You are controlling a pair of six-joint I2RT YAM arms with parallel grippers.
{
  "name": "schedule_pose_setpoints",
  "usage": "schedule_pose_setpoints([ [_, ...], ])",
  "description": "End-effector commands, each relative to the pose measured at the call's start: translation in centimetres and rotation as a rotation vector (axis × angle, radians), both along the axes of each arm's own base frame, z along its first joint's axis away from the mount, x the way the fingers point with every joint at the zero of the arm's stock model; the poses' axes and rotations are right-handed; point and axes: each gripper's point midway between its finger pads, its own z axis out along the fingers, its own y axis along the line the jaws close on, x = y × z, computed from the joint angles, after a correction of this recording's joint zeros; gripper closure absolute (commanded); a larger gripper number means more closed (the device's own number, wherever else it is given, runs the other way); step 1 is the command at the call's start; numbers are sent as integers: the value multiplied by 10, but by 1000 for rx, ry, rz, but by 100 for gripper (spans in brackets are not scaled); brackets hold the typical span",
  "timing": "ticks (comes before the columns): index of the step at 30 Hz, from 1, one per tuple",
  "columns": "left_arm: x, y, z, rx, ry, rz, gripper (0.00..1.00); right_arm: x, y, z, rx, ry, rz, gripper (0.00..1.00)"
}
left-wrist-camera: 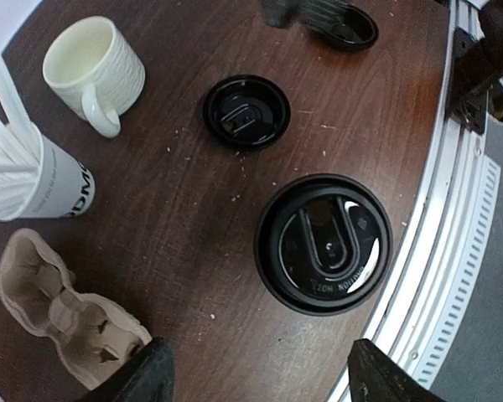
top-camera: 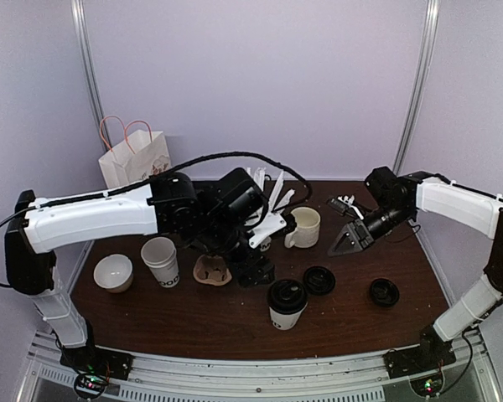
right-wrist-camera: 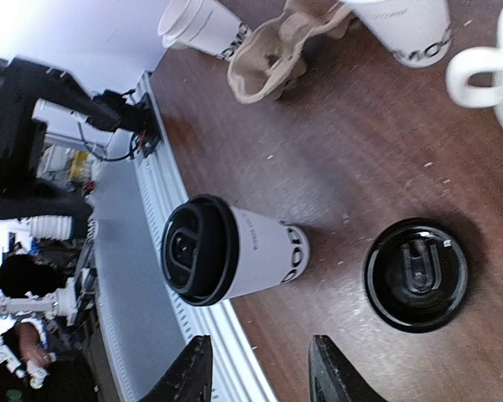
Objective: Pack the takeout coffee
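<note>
Your left gripper [left-wrist-camera: 261, 364] hangs over the desk [top-camera: 235, 327] with its fingers spread apart and nothing between them. The lidded coffee cup [top-camera: 287, 303] stands upright near the desk's front edge, close below this gripper. Your right gripper [right-wrist-camera: 260, 356] is likewise parted and empty, raised over the right side near the cream mug [top-camera: 304, 227]. The second white cup [top-camera: 161, 261] stands lidless at the left, between a white bowl [top-camera: 113, 272] and the cardboard cup carrier [top-camera: 211, 270]. One loose black lid [top-camera: 319, 280] lies just beside the lidded cup, and another lid [top-camera: 384, 292] lies farther right. A cup of white sticks [left-wrist-camera: 33, 180] stands beside the carrier. A paper bag [top-camera: 134, 157] stands at the back left.
</note>
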Motion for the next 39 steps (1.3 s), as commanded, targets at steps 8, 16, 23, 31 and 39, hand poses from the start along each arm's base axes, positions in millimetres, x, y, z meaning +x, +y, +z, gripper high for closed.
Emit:
schedule_pose_setpoints([
  [8,-2,-39,-35,-256,334,153,26,-58,40,-31,76,272,135,59],
  [16,-1,-41,-51,-252,364,182,29,-70,50,-44,48,300,176,63],
  [23,6,-38,-65,-211,356,216,31,-66,51,-54,11,306,172,64],
  [31,2,-38,-85,-166,389,205,35,-74,60,-56,33,345,227,56],
  [39,-2,-35,-102,-123,413,202,41,-74,64,-66,20,388,234,63],
])
